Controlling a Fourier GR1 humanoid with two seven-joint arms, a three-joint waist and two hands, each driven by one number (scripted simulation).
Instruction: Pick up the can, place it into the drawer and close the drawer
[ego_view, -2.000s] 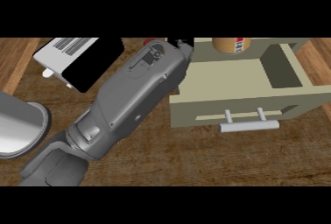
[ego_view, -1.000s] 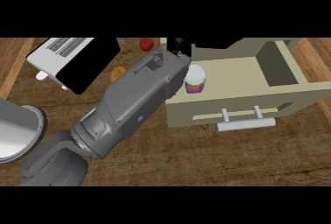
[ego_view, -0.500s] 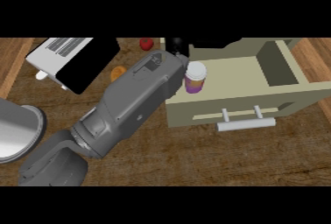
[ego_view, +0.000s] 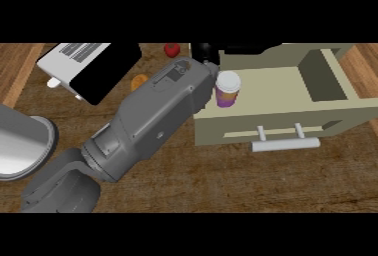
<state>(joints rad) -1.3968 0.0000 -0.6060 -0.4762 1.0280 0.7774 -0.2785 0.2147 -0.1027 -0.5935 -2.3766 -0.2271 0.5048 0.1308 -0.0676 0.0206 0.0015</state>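
One can just beside robot hand.

— How does the light look to you?
— Even and soft, you get no glare. The drawer is bright; its far wall throws no shadow inward.
— Any blur?
— The forearm looms large but doesn't shade the counter beside it.
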